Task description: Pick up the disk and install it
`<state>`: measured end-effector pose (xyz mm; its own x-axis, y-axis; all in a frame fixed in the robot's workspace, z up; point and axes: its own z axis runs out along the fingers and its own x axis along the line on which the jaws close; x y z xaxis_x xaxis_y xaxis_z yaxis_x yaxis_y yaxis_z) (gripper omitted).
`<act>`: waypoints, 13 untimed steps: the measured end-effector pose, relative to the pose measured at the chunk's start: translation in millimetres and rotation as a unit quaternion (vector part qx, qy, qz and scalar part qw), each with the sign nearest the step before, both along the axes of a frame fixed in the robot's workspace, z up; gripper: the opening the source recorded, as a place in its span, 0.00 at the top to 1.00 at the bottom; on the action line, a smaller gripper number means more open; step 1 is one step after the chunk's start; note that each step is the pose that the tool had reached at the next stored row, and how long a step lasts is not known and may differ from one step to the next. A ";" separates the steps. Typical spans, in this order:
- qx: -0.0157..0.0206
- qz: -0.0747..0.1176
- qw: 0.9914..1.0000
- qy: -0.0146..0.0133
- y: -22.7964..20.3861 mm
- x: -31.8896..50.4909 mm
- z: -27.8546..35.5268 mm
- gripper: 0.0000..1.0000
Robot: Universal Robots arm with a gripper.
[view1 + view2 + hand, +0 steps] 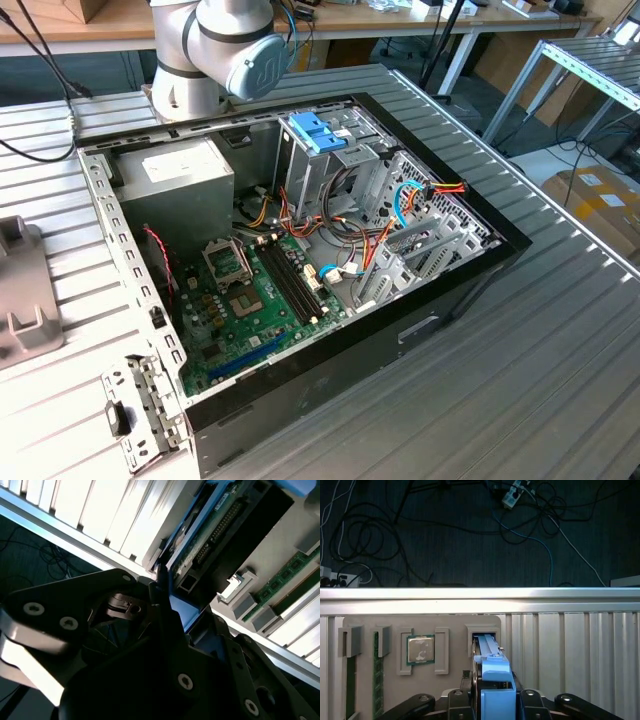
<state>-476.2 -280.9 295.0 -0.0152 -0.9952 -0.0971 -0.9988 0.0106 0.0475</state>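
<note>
The disk stands on edge with its light-blue side rail toward the camera, and its far end sits in a slot of a grey parts tray. In the second wrist view the disk shows its green circuit board and blue rail. My gripper has its black fingers pressed against both sides of the blue rail, shut on it. In the second wrist view the gripper holds the blue rail's near end.
The tray also holds a processor chip and memory sticks, and the table edge lies just past it, above a floor with cables. In the exterior view an open computer case lies on the slatted table with its motherboard, power supply and drive cage.
</note>
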 end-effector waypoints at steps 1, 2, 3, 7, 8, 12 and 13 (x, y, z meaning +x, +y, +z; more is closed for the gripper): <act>0.000 0.000 1.000 0.000 0.0 0.0 0.2 0.62; 0.000 0.000 1.000 0.000 0.0 0.0 0.4 0.62; 0.000 0.000 1.000 0.000 0.0 0.0 0.7 0.62; 0.000 0.000 1.000 0.000 0.0 0.0 1.8 0.62; 0.000 0.000 1.000 0.000 0.0 0.0 2.1 0.62; 0.000 0.000 1.000 0.000 0.0 0.0 3.0 0.62; 0.000 0.000 1.000 0.000 0.0 0.0 3.2 0.62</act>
<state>-476.2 -280.9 298.2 -0.0152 -0.9952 -0.0972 -0.9988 0.0106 0.0475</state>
